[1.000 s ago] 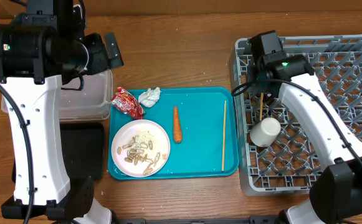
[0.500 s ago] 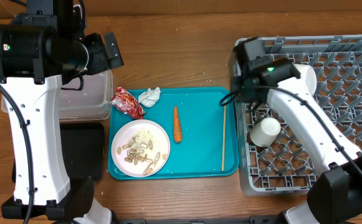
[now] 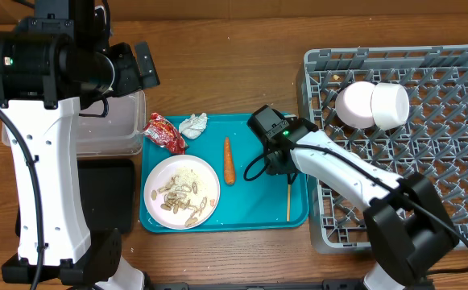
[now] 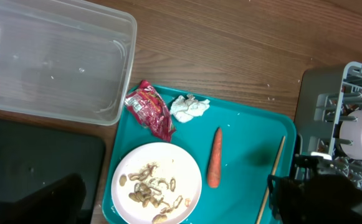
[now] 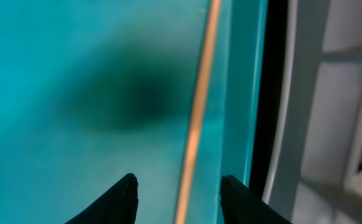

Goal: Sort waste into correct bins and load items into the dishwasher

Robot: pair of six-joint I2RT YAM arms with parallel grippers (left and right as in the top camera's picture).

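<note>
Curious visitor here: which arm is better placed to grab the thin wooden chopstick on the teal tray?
Right: its gripper hangs open over the thin pale wooden chopstick; the left gripper is far off by the clear plastic tub.

Light comes evenly from above, bright and soft, over the brown wooden surface. Shadows there are faint, and the round white plate keeps its detail. My right wrist view is badly blurred: the thin pale wooden chopstick is a smeared orange streak on the flat teal plastic tray. A dark soft shadow spreads beside it, and the fingertips of my right hand are black, unfocused silhouettes.
</note>
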